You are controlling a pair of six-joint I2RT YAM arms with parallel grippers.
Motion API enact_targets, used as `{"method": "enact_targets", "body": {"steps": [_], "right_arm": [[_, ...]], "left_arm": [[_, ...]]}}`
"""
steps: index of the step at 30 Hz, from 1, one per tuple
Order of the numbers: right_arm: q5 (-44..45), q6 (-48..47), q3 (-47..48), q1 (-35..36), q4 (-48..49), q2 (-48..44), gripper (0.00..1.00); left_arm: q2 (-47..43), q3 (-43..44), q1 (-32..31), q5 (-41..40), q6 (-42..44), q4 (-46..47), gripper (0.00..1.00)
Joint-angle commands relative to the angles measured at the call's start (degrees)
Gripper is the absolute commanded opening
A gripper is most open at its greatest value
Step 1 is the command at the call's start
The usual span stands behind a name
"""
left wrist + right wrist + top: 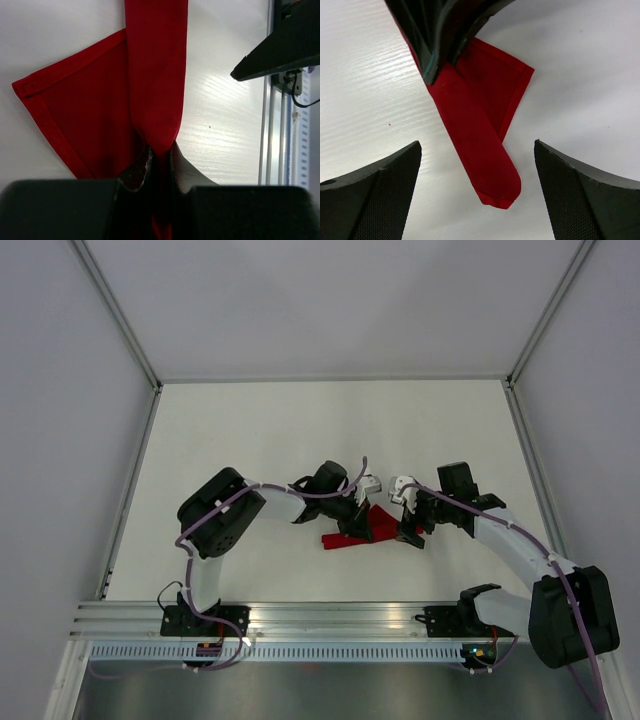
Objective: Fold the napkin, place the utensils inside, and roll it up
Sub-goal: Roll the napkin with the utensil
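The left hand (160, 152) pinches the rolled napkin (155, 65), likely to stop it unrolling on the counter (580, 60), while the right hand (476, 150) hovers open over its end.

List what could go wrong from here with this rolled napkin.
1. The left pincer is shut on only the middle of the napkin roll; a pull or lift could stretch it loose.
2. A corner flap lies flat beside the roll, untucked, and might let it unwind.
3. The right pincer is open astride the free end; closing off-centre could flatten or shove it. The utensils are not visible, so whether they could slip out cannot be told.
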Motion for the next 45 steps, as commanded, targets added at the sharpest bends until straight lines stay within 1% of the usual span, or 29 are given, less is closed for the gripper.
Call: {"method": "enact_targets", "body": {"steps": [1, 3, 4, 6, 7, 9, 11, 16, 22, 25, 26, 27, 28, 29, 30, 31, 32, 33, 34, 36, 37, 38, 39, 40, 41, 42, 43, 44, 45], "right_arm": [[-2.4, -4.5, -1.9, 1.8, 1.1, -2.0, 0.98], [-0.9, -4.0, -3.5, 3.3, 3.7, -2.6, 0.98], [2.0, -3.4, -4.3, 5.9, 5.2, -2.9, 0.98], [5.5, -1.8, -6.8, 9.2, 10.1, -3.5, 0.98], [6.7, -1.3, -7.6, 12.6, 11.6, -3.5, 0.98], [9.4, -0.3, -8.7, 16.3, 14.7, -2.4, 0.97], [11.4, 0.0, -9.1, 18.0, 17.0, -0.1, 0.91], [15.1, 0.8, -9.8, 20.7, 21.5, 4.5, 0.81], [17.5, 1.2, -10.4, 22.2, 24.0, 6.7, 0.71], [18.1, 1.2, -10.2, 22.5, 24.0, 8.0, 0.6], [18.1, 1.1, -10.2, 22.5, 23.8, 8.2, 0.54], [18.2, 1.0, -10.2, 22.5, 23.5, 8.2, 0.51], [18.2, 1.0, -10.4, 22.4, 23.4, 8.3, 0.48], [18.3, 0.9, -10.5, 22.6, 23.0, 8.2, 0.39], [18.4, 1.0, -10.5, 22.5, 22.9, 8.2, 0.34], [18.5, 1.1, -10.5, 22.5, 22.8, 8.1, 0.28], [18.8, 1.3, -10.5, 22.6, 22.4, 8.1, 0.18], [18.8, 1.5, -10.3, 22.5, 21.9, 8.1, 0.12], [18.7, 1.6, -10.0, 22.5, 21.6, 8.1, 0.1], [18.1, 1.7, -9.8, 22.6, 20.5, 8.1, 0.08], [17.7, 1.6, -9.5, 22.5, 19.8, 8.3, 0.07], [16.8, 1.6, -9.2, 22.6, 18.6, 8.5, 0.06], [16.3, 1.5, -9.0, 22.4, 17.7, 8.8, 0.06], [15.9, 1.3, -8.3, 22.4, 17.0, 9.1, 0.05], [15.3, 1.0, -7.9, 22.4, 15.5, 9.5, 0.04], [14.1, 0.9, -7.5, 22.4, 14.6, 9.8, 0.04], [13.4, 0.6, -6.4, 22.3, 13.8, 10.6, 0.03], [12.7, 0.4, -5.9, 22.3, 11.9, 11.0, 0.0], [11.3, 0.2, -4.8, 22.1, 11.1, 11.7, 0.01]], "left_arm": [[6.2, 1.2, 1.5, 2.6, -2.4, -12.1, 0.02], [7.2, 3.4, 2.0, 4.3, -2.7, -15.2, 0.02], [8.0, 4.3, 2.3, 4.3, -2.7, -15.4, 0.02], [8.8, 6.3, 2.6, 4.3, -2.3, -19.8, 0.02], [9.2, 7.1, 2.8, 4.3, -2.3, -21.1, 0.02], [10.5, 9.2, 3.0, 4.8, -2.6, -23.9, 0.02], [11.4, 10.6, 3.1, 4.7, -2.9, -25.1, 0.02], [11.9, 11.5, 3.4, 4.5, -4.3, -27.0, 0.02], [11.9, 11.9, 3.5, 5.2, -5.0, -27.4, 0.04], [11.3, 11.7, 3.5, 5.3, -5.3, -27.4, 0.09], [10.8, 11.4, 3.5, 5.1, -5.7, -26.3, 0.11], [9.7, 11.1, 3.5, 4.8, -6.1, -25.8, 0.19], [9.1, 10.5, 3.5, 4.3, -6.4, -25.2, 0.22], [8.5, 10.3, 3.5, 3.7, -6.6, -24.5, 0.24], [7.9, 10.1, 3.5, 3.6, -6.8, -23.9, 0.31], [7.3, 9.9, 3.5, 3.2, -7.1, -23.3, 0.35], [5.8, 9.4, 3.5, 2.3, -7.4, -22.7, 0.37], [5.0, 9.2, 3.6, 2.0, -7.8, -21.6, 0.4], [4.0, 8.6, 3.5, 1.5, -8.1, -21.0, 0.41], [0.9, 7.7, 3.5, -2.6, -8.7, -18.2, 0.45], [-0.5, 5.9, 3.6, -6.9, -9.1, -16.7, 0.46], [-3.7, 4.7, 3.6, -8.9, -9.6, -15.4, 0.47], [-5.2, 3.4, 3.8, -10.9, -9.9, -11.0, 0.5], [-6.7, 0.8, 3.8, -13.1, -10.0, -9.2, 0.51], [-8.3, -0.6, 3.8, -17.3, -10.5, -7.4, 0.52], [-11.1, -2.2, 3.8, -18.9, -10.5, -5.1, 0.53], [-12.7, -5.0, 3.9, -23.0, -10.5, -1.5, 0.53], [-14.1, -6.6, 3.8, -24.9, -10.6, 0.5, 0.54], [-16.8, -8.0, 3.8, -26.9, -10.6, 2.3, 0.54]]}}
